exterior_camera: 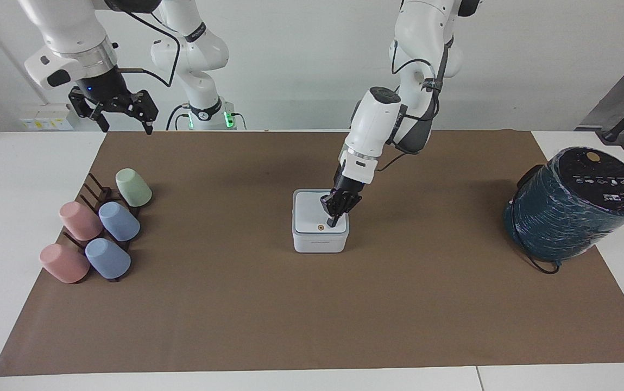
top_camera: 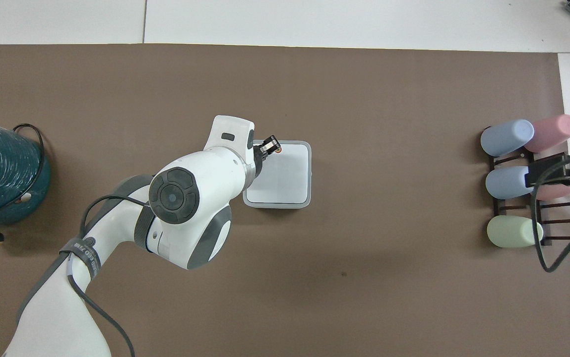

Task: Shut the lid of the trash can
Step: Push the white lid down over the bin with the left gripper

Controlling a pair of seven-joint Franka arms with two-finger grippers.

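The trash can [exterior_camera: 320,240] is found at the middle of the brown mat [exterior_camera: 235,304], with the lid [exterior_camera: 314,216] laid flat on top of it, orange dot up. The left gripper [exterior_camera: 333,221] is pressed tip-down on the lid beside the dot, its fingers drawn together. The right gripper [exterior_camera: 127,124] is held in the air with fingers spread, near the cup rack [exterior_camera: 100,198], while its arm waits
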